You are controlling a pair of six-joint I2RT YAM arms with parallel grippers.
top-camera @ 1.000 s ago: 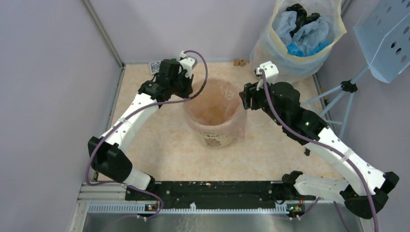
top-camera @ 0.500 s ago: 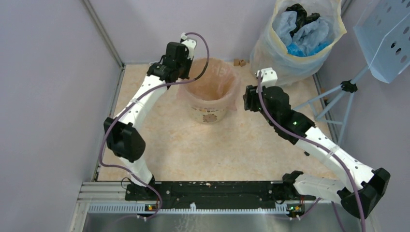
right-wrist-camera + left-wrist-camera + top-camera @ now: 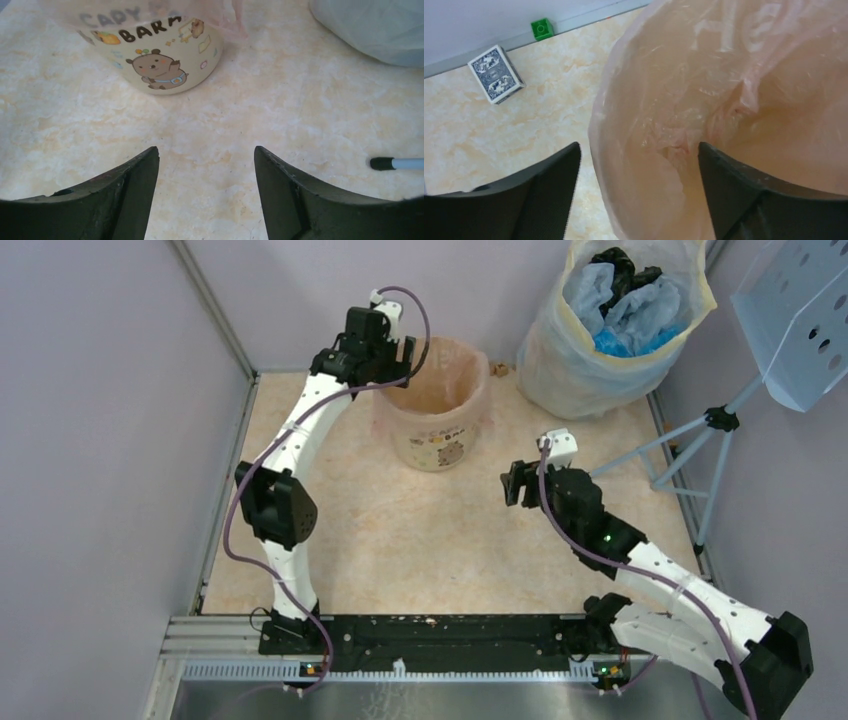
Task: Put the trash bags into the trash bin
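Since the earlier frame, the trash bin [image 3: 432, 440] had shifted toward the far wall, the left arm had extended after it, and the right arm had drawn back toward the near edge. The left end effector [image 3: 639, 150] stood with its fingers apart, straddling the bin's left rim without clamping it. The pale-pink trash bag [image 3: 724, 90] lay inside the bin as a liner, its edge draped over the rim. The right end effector [image 3: 206, 155] hung empty with its fingers apart above the worktop [image 3: 430, 540], near and right of the bin, well apart from it. A card deck [image 3: 496, 74] lay left of the bin.
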